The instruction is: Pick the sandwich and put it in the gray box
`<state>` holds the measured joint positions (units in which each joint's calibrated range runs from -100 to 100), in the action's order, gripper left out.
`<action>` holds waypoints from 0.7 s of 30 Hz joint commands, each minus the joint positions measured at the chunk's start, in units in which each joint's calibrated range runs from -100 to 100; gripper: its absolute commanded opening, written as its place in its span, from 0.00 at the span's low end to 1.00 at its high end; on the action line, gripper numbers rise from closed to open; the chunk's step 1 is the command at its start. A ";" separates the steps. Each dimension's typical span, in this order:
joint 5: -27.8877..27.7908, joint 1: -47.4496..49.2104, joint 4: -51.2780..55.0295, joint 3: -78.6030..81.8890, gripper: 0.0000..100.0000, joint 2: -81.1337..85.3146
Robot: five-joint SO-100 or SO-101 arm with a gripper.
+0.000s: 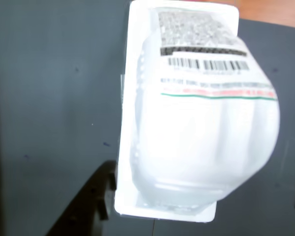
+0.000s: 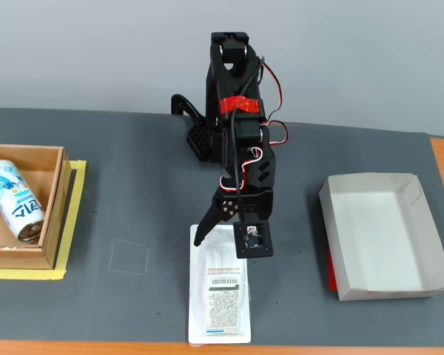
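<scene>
The sandwich (image 2: 219,299) is a flat white plastic-wrapped pack with a barcode label, lying lengthwise on the dark mat near the front edge. It fills the middle of the wrist view, where the sandwich (image 1: 196,123) shows its raised middle. My gripper (image 2: 223,240) hangs open over the pack's far end, one black finger spread out to the left. In the wrist view my gripper (image 1: 203,196) straddles the pack, with a finger (image 1: 96,196) just outside its left edge. The gray box (image 2: 377,237), a shallow pale tray, stands empty at the right, apart from the arm.
At the left edge a brown wooden box (image 2: 53,200) holds a blue-and-white can (image 2: 13,200) and sits on yellow tape (image 2: 72,222). The arm's base (image 2: 207,140) stands behind the pack. Something red (image 2: 331,272) shows under the gray box's left side.
</scene>
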<state>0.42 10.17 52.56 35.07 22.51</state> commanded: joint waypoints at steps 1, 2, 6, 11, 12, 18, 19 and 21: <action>-0.18 0.09 -0.65 -4.63 0.40 -1.28; -0.18 0.09 -0.65 -5.17 0.40 -1.87; -0.13 0.01 -0.65 -7.16 0.40 -4.16; -0.13 -0.29 -0.82 -8.97 0.40 -6.96; -0.13 -0.36 -1.43 -9.06 0.40 -7.47; -0.18 -0.51 -2.65 -9.06 0.40 -9.50; -0.18 -0.51 -2.65 -9.06 0.40 -9.76; -0.18 -0.51 -2.65 -9.06 0.40 -10.26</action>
<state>0.42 10.17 50.65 28.69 12.32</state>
